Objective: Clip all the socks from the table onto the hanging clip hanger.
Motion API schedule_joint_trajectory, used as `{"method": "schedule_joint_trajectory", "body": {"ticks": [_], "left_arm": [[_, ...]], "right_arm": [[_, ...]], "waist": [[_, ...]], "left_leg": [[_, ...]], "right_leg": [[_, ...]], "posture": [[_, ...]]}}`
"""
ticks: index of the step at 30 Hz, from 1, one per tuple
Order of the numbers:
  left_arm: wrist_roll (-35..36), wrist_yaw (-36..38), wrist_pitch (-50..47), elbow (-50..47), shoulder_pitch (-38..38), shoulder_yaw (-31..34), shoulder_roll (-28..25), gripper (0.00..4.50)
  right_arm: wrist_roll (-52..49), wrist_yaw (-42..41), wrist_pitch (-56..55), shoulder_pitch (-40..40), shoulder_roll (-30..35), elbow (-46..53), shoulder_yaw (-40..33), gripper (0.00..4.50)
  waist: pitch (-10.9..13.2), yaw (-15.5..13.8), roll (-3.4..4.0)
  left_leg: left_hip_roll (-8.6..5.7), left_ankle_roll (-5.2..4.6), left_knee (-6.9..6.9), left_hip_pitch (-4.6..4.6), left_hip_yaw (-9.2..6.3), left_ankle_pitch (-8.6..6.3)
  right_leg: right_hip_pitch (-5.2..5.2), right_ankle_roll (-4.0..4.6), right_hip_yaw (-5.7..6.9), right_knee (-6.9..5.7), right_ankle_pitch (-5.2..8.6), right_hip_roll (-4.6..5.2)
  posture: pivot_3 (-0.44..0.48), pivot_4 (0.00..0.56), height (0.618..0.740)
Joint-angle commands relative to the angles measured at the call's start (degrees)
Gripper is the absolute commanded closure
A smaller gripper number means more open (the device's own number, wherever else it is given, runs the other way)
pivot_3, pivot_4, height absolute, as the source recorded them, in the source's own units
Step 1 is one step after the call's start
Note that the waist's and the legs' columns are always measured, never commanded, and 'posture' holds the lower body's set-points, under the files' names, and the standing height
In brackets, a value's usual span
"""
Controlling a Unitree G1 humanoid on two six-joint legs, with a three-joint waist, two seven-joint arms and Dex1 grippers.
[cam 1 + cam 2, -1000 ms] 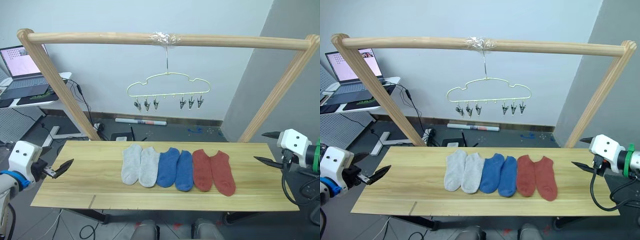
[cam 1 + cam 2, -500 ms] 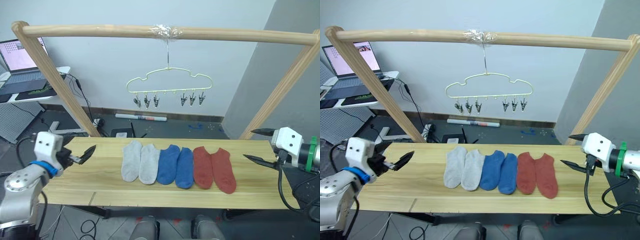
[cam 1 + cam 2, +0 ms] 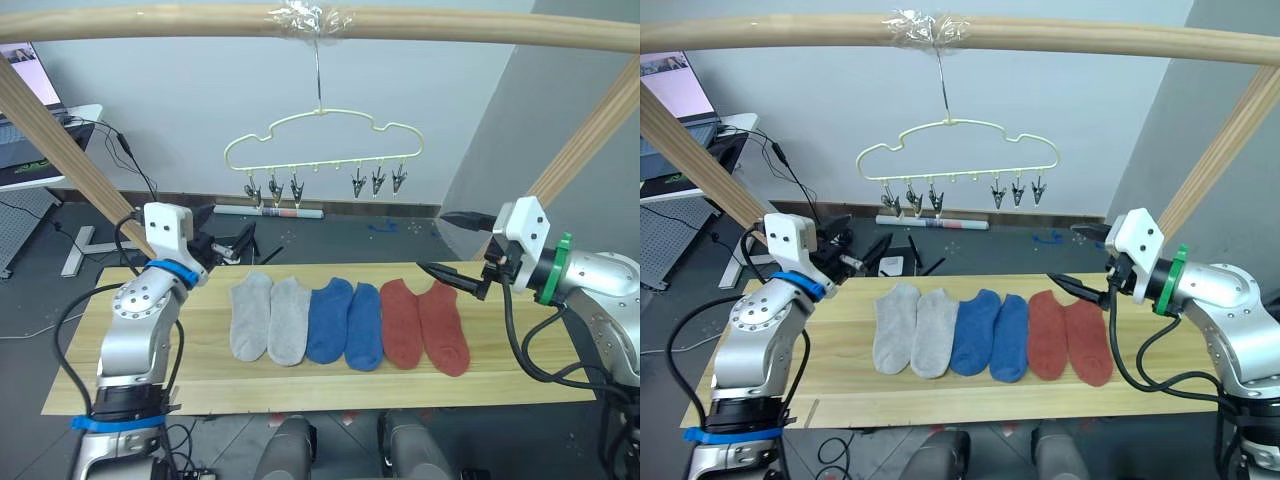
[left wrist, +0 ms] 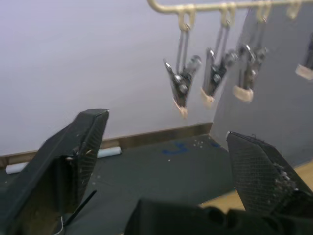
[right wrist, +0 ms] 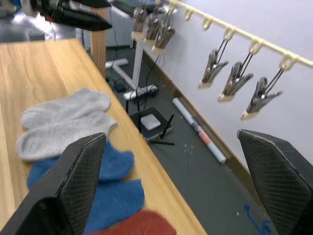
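Observation:
Six socks lie in a row on the table (image 3: 120, 372): two light grey socks (image 3: 268, 319) at the left, two blue socks (image 3: 345, 322) in the middle, two brick red socks (image 3: 425, 325) at the right. The pale clip hanger (image 3: 320, 140) hangs from the pole above them, its dark clips (image 4: 182, 85) empty. My left gripper (image 3: 232, 247) is open, above the table's far edge, left of the grey socks. My right gripper (image 3: 448, 247) is open, above the red socks' far end. In the right wrist view the blue socks show between its spread fingers (image 5: 73, 181).
A thick wooden pole frame (image 3: 450, 28) spans the table, its slanted legs (image 3: 60, 150) at both ends. A laptop desk (image 3: 30, 100) stands at the far left. Cables and a white tube (image 3: 270, 211) lie on the floor behind the table.
Both arms have swung inward and up, from the table's ends to the far edge near the socks. The camera has moved closer and tilted down. Both grippers stay open.

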State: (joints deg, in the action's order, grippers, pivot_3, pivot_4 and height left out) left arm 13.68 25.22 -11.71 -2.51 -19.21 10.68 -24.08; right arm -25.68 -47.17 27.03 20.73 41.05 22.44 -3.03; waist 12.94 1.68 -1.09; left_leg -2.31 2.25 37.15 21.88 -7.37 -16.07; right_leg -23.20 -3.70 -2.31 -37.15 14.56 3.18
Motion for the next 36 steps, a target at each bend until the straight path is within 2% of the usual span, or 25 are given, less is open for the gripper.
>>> {"method": "schedule_joint_trajectory", "body": {"ticks": [1, 10, 26, 36], "left_arm": [[-1.11, -2.16, 3.9, -0.68, -1.13, -0.15, 1.54, 1.1], [-0.51, -5.45, 7.64, 5.05, -4.65, 0.72, 5.48, 1.1], [-0.67, -10.76, 11.91, 11.22, -8.86, 2.11, 8.47, 1.1], [-0.33, -13.6, 12.22, 11.71, -10.02, 2.85, 9.28, 1.1]], "right_arm": [[-0.37, 1.97, 1.21, 1.88, -1.38, 2.47, 0.69, 0.0], [-0.15, 3.45, 2.43, 4.05, -3.25, 3.06, 2.32, 0.0], [-0.78, 3.0, 3.94, 5.05, -2.66, 3.49, 2.1, 0.0], [-0.56, 1.84, 4.02, 6.58, -2.19, 2.02, 1.76, 0.0]], "waist": [[0.29, 0.06, -0.05], [1.13, 0.34, -0.08], [2.37, 1.63, -0.25], [2.61, 1.7, -0.28]], "left_leg": [[0.01, 0.01, 0.02, 0.04, 0.0, 0.01], [0.01, 0.0, 0.04, 0.06, 0.07, 0.01], [0.01, -0.01, 0.05, 0.1, 0.1, 0.01], [0.01, -0.01, 0.05, 0.17, 0.13, 0.01]], "right_leg": [[-0.05, 0.05, 0.01, 0.0, -0.07, -0.01], [-0.08, 0.06, 0.01, 0.01, -0.07, -0.02], [-0.1, 0.05, -0.01, 0.02, -0.07, -0.02], [-0.19, 0.05, -0.02, 0.01, -0.07, -0.02]], "posture": [[-0.079, 0.272, 0.74], [-0.111, 0.289, 0.74], [-0.127, 0.304, 0.74], [-0.126, 0.307, 0.74]]}}
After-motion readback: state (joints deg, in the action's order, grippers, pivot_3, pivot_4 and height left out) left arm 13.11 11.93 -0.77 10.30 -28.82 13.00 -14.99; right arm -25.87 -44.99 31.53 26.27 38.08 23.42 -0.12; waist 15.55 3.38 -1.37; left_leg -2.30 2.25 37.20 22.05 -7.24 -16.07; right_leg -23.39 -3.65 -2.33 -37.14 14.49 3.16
